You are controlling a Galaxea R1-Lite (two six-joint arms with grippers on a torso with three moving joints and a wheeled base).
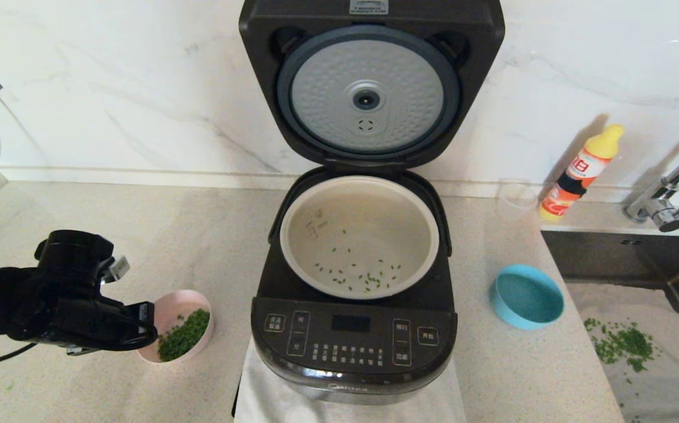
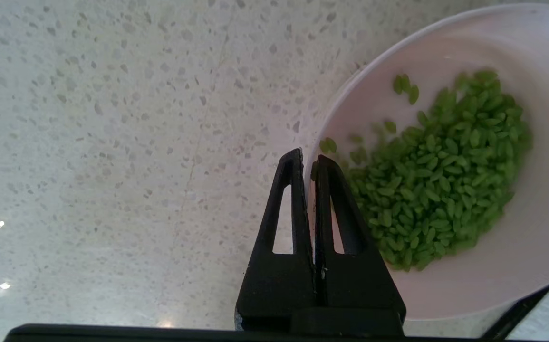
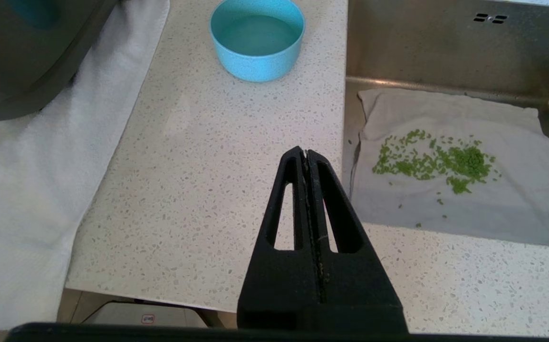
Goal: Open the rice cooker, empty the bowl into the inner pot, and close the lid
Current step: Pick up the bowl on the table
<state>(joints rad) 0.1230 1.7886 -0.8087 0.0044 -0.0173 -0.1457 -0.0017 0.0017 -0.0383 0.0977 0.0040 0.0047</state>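
The rice cooker (image 1: 354, 346) stands in the middle of the counter with its lid (image 1: 368, 94) swung up, the dimpled silver disc facing me. The pale inner pot (image 1: 374, 200) holds a scatter of green grains. Left of the cooker is a pink bowl (image 1: 176, 306) (image 2: 445, 52) with a heap of green grains (image 2: 440, 185). My left gripper (image 1: 149, 330) (image 2: 308, 164) is shut on the bowl's near rim, one finger inside and one outside. My right gripper (image 3: 306, 154) is shut on nothing, hanging over the counter's front edge beside the sink.
A blue bowl (image 1: 526, 296) (image 3: 257, 40) of water sits right of the cooker. The sink holds a cloth (image 3: 507, 199) strewn with green grains. A yellow bottle (image 1: 580, 173), a clear cup (image 1: 517, 197) and a faucet (image 1: 662, 200) stand at the back right. A white towel (image 1: 268, 393) lies under the cooker.
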